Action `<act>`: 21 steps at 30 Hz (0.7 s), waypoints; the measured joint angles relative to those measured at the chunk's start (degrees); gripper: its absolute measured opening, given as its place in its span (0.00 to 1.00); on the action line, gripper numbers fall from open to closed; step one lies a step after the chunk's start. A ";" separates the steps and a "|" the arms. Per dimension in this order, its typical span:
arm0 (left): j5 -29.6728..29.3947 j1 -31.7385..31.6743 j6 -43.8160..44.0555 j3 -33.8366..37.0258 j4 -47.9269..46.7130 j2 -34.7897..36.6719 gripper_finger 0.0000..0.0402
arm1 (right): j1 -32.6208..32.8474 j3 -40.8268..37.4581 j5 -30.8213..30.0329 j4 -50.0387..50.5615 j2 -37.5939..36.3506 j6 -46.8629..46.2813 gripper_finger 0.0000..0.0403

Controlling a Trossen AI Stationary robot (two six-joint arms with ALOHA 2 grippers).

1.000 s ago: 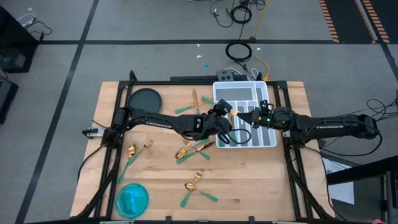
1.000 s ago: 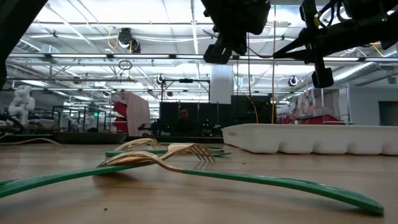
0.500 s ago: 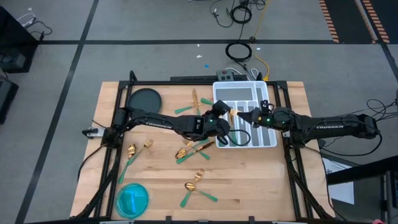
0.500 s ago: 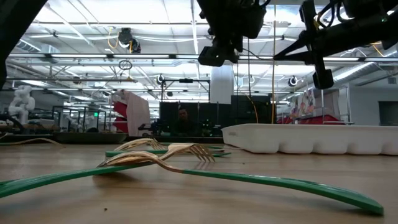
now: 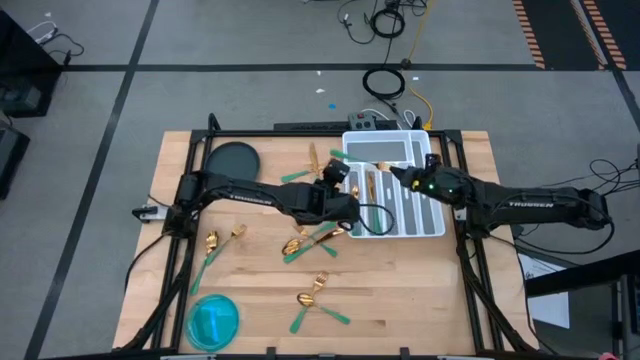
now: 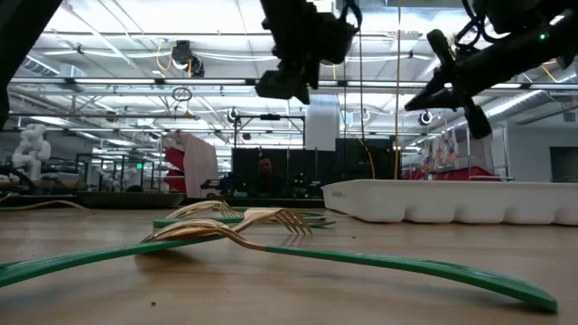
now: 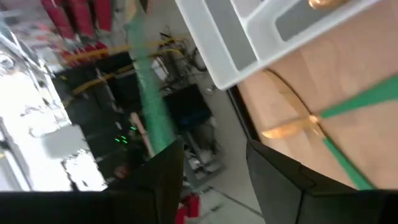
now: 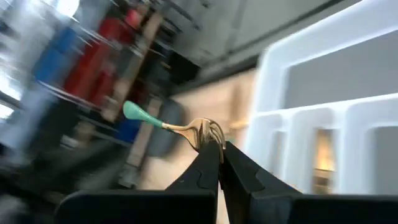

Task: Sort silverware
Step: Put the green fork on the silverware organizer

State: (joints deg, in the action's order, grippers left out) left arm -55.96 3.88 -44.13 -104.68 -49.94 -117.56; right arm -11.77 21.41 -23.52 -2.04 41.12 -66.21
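gold-headed, green-handled fork (image 8: 186, 127) is pinched in the right hand (image 8: 219, 149), closed on its tines, held above the white tray (image 5: 436, 228) right of frame centre in the high view. left hand (image 5: 334, 176) sits just left of the tray, fingers (image 7: 165, 180) parted, nothing held. remaining silverware (image 5: 308, 240) lies scattered on the wooden counter (image 5: 260, 300), centre and lower left; some pieces (image 5: 369, 184) lie in tray slots.

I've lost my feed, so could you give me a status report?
Right gripper shut on a fork over the tray. Left gripper open, empty, beside tray. Nothing in the way.
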 joint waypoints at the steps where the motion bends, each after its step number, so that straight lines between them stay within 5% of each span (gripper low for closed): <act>1: 0.66 0.00 2.28 0.00 -1.97 0.47 0.45 | -0.68 1.73 0.65 4.47 0.00 1.64 0.00; 11: 5.71 0.00 18.84 0.00 -13.32 5.32 0.45 | -6.98 28.74 2.12 47.55 0.82 20.91 0.00; 21: 11.02 0.04 27.95 -0.02 -15.31 10.55 0.45 | -11.04 55.36 15.97 83.58 15.78 38.65 0.00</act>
State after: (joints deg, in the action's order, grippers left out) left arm -44.94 3.92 -16.18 -104.71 -65.25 -107.02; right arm -22.82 76.77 -7.56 81.54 56.90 -27.56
